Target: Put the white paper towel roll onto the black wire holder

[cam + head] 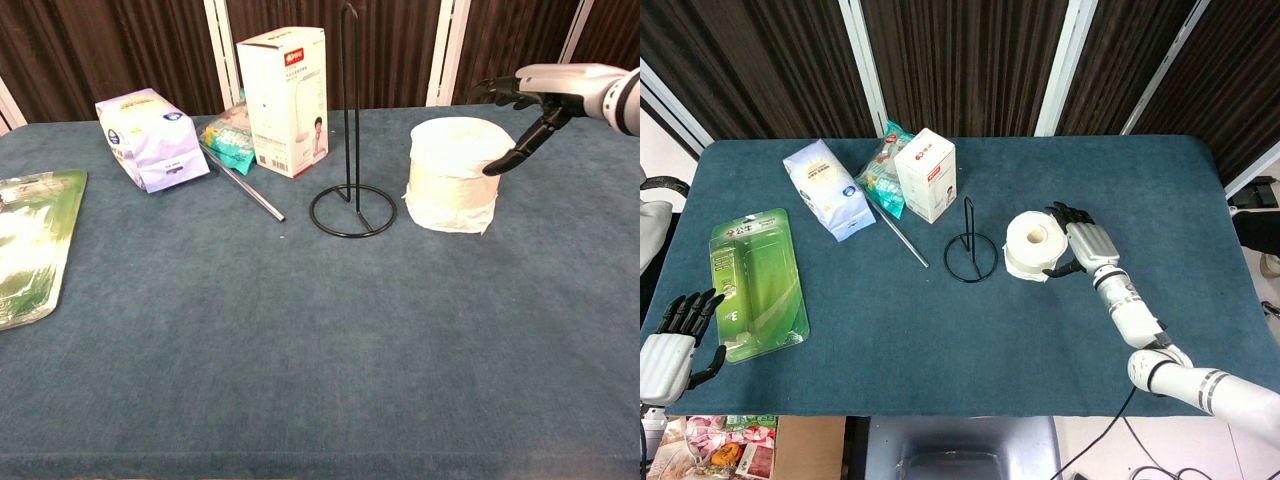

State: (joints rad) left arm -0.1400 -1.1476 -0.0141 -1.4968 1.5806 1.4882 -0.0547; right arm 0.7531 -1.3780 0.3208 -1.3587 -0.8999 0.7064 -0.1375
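The white paper towel roll stands on end on the blue table, just right of the black wire holder, whose upright post is bare. My right hand is at the roll's right side with its fingers apart and its thumb reaching the roll's wall; it holds nothing. My left hand rests open at the table's near left corner, beside a green package, and is outside the chest view.
A white box, a teal packet, a pale blue bag and a metal rod lie behind and left of the holder.
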